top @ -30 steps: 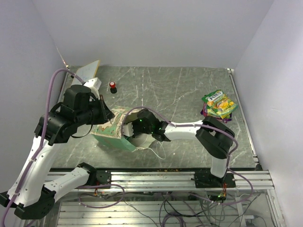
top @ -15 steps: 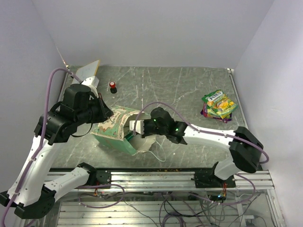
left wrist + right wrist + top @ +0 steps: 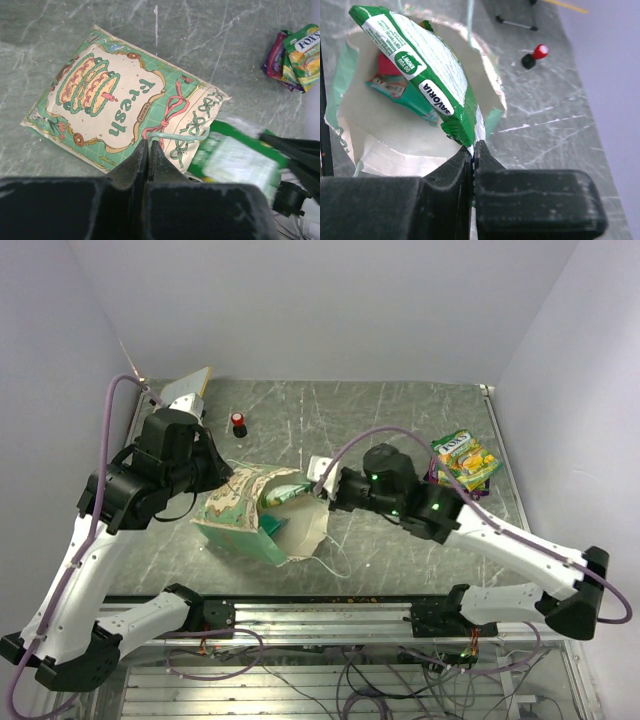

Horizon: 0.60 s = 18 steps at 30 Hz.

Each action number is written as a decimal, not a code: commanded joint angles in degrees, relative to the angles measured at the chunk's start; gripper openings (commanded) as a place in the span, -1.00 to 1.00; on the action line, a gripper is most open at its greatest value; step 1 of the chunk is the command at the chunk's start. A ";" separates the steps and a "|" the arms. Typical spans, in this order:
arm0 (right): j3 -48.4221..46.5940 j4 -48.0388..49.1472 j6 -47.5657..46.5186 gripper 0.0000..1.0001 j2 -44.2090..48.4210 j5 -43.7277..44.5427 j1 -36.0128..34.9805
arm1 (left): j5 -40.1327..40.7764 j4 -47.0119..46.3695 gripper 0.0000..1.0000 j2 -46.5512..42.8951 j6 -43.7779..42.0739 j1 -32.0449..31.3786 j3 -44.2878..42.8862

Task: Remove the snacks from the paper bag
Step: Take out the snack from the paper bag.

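Observation:
The mint-green and cream paper bag [image 3: 238, 512] lies on its side, its open mouth [image 3: 298, 530] towards my right arm. My left gripper [image 3: 226, 480] is shut on its string handle [image 3: 176, 135], as the left wrist view [image 3: 149, 144] shows. My right gripper [image 3: 320, 486] is shut on the corner of a green snack packet [image 3: 285, 490] and holds it just above the bag's mouth; the right wrist view [image 3: 473, 147] shows the packet [image 3: 427, 75] hanging over the opening. A teal packet [image 3: 407, 97] and a red one [image 3: 387, 65] lie inside the bag.
A pile of snack packets [image 3: 462, 458] lies at the right edge of the table. A small red-capped bottle [image 3: 238, 423] stands behind the bag. A flat white board [image 3: 186, 390] leans at the back left corner.
My right gripper has drawn back out of the bag's mouth to the right, bringing the green packet with it. The left gripper has kept hold of the bag's handle.

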State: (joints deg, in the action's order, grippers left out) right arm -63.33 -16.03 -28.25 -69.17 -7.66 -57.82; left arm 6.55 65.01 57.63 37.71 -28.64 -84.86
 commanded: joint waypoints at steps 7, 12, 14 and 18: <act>-11.65 -7.40 3.98 -1.00 10.61 14.35 0.05 | 4.19 2.30 -0.86 1.26 -1.09 0.24 -1.86; -14.50 -5.30 5.52 -1.00 10.80 27.17 0.10 | 4.79 3.52 -0.86 1.90 -2.89 0.17 -3.24; -13.99 -3.85 6.79 -1.00 10.43 34.48 0.08 | 4.57 2.97 -0.86 1.39 -2.91 0.18 -2.32; -12.52 -1.15 7.88 -1.00 7.16 49.58 1.28 | 3.69 2.86 -0.86 1.44 -3.99 0.21 -3.53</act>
State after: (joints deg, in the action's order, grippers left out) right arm -76.23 -22.37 -22.55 -59.22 23.49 -57.78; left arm 9.85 67.40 59.48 35.94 -28.64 -86.41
